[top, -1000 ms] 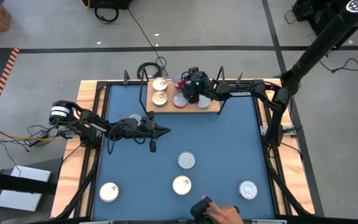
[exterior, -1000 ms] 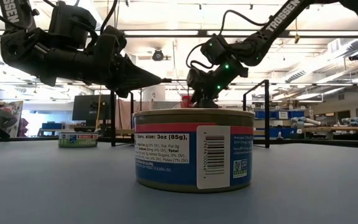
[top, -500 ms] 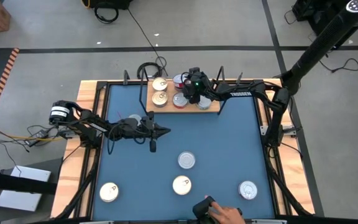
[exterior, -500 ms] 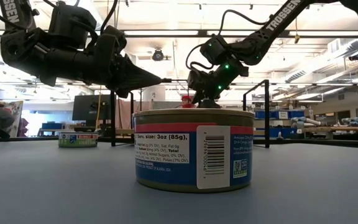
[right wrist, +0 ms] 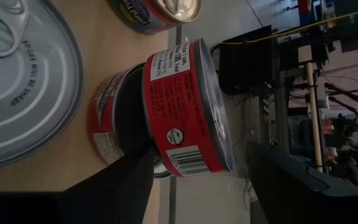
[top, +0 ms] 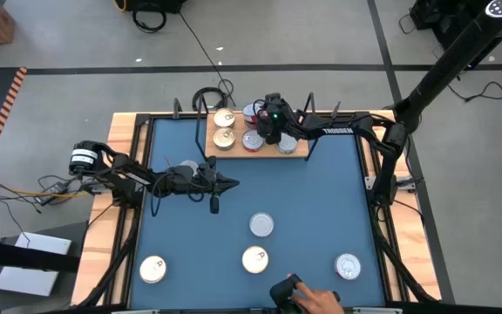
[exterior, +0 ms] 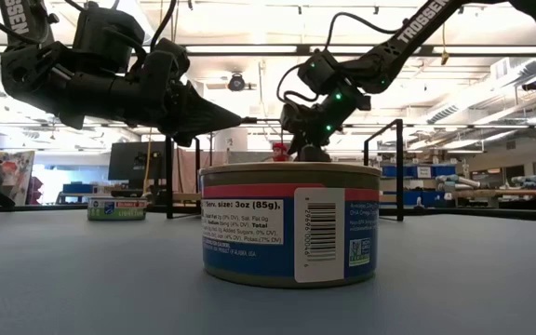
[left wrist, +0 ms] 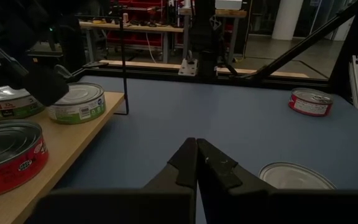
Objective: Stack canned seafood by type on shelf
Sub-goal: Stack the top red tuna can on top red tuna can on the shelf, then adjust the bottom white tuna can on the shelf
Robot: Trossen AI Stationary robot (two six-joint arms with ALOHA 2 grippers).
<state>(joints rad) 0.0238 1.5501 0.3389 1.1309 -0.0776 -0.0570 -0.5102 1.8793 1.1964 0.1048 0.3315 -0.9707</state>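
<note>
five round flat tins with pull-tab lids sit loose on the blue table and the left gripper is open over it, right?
One thing is off: the left gripper is shut, fingers pressed together in the left wrist view. The five round tins do sit loose on the blue table, per the high view.

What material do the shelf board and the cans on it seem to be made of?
The shelf board looks like light, unpainted wood with a matte finish; faint grain shows in the left wrist view. Its end frames look like thin black metal wire. The cans appear to be metal: shiny ribbed lids with a stamped pull tab, and glossy red printed sides, though whether paper label or direct print is unclear.
</note>
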